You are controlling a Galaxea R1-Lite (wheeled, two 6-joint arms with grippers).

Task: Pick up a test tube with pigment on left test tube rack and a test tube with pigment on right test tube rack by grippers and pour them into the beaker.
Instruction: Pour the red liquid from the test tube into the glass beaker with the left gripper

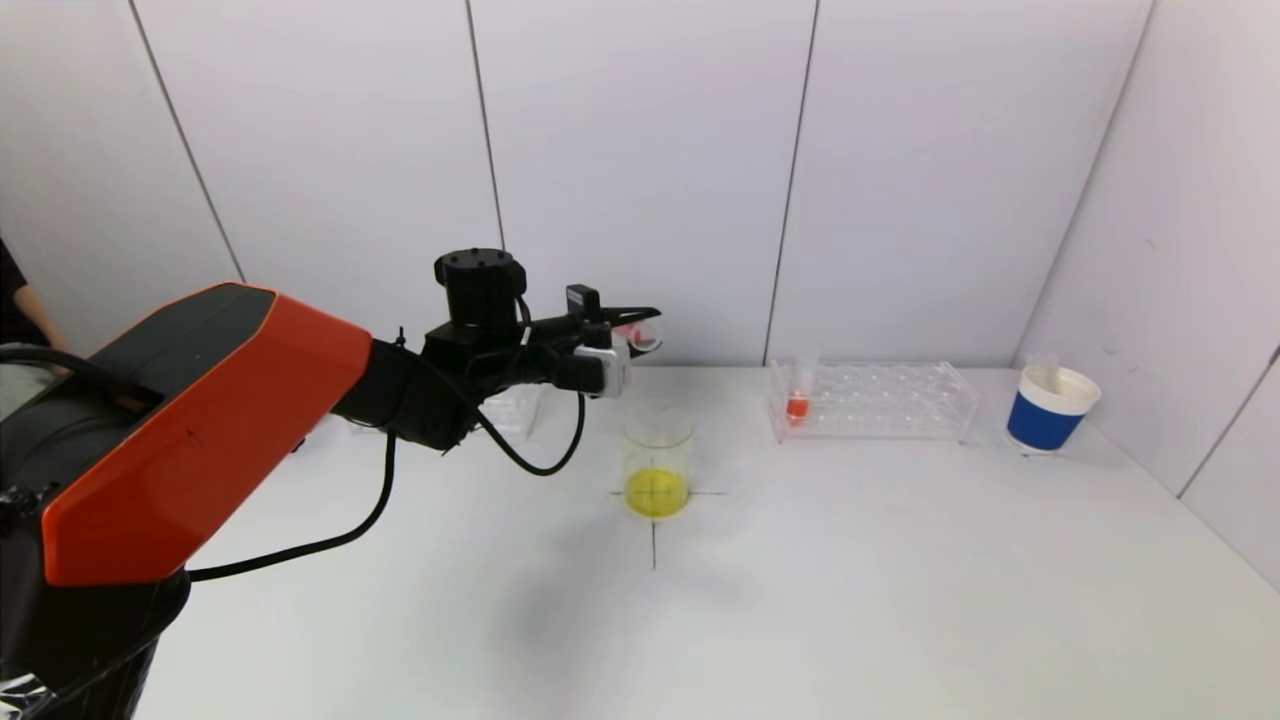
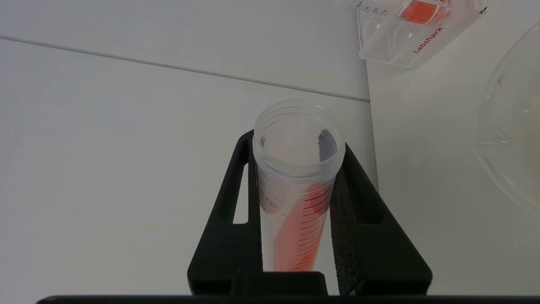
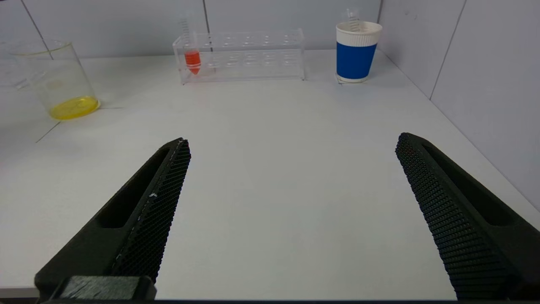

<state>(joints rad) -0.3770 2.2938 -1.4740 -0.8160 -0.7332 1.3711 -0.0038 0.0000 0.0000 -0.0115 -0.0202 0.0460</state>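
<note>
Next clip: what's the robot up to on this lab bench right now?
The left gripper is shut on a test tube with orange-red pigment, holding it tipped nearly level in the air above and just behind the beaker. The beaker has yellow liquid at its bottom; no orange shows in it yet. The right gripper hangs open over bare table, holding nothing. A second test tube of orange pigment stands in the right test tube rack, with a blue paper cup beyond it.
</note>
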